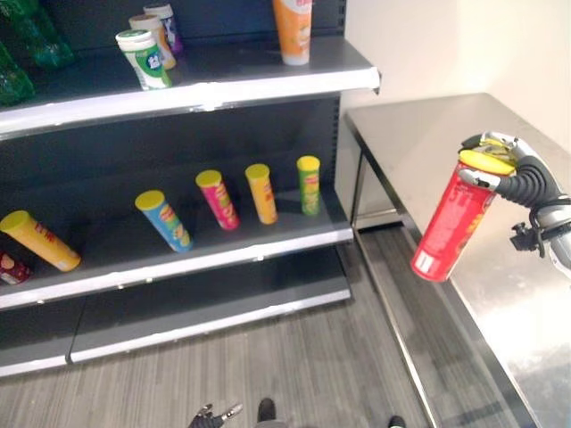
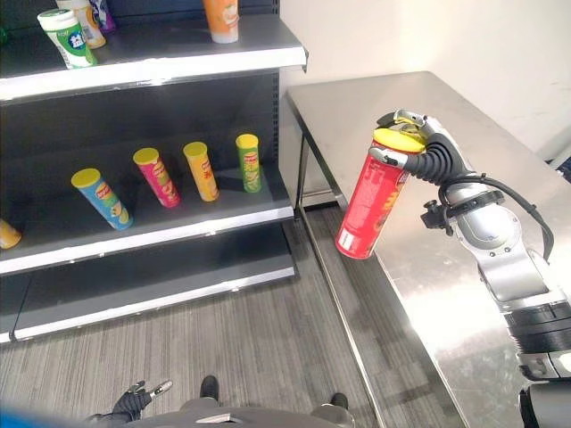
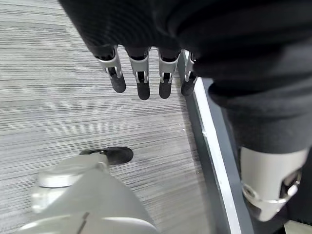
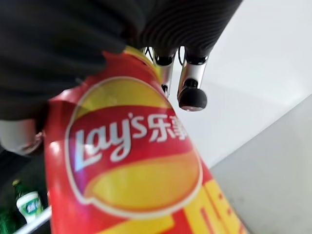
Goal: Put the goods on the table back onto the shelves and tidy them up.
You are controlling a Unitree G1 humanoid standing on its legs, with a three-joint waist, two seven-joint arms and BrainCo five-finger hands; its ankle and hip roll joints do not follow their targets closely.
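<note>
A red chip can [image 1: 452,223] with a yellow lid hangs tilted in the air over the front left edge of the steel table [image 1: 428,143], bottom end pointing down toward the floor. My right hand [image 1: 513,174] is shut on its lid end; the red can [image 4: 131,165] looms close in the right wrist view. The middle shelf [image 1: 223,245] holds several chip cans: yellow [image 1: 40,241], blue [image 1: 165,220], pink [image 1: 218,199], orange [image 1: 261,193] and green [image 1: 309,184]. My left hand [image 3: 146,73] hangs low over the floor, fingers straight and holding nothing.
The top shelf [image 1: 250,80] carries an orange can [image 1: 293,29], a white-green tub [image 1: 144,58], other tubs and green bottles [image 1: 31,36]. The bottom shelf [image 1: 196,303] is bare. Grey plank floor [image 1: 268,366] lies between shelves and table.
</note>
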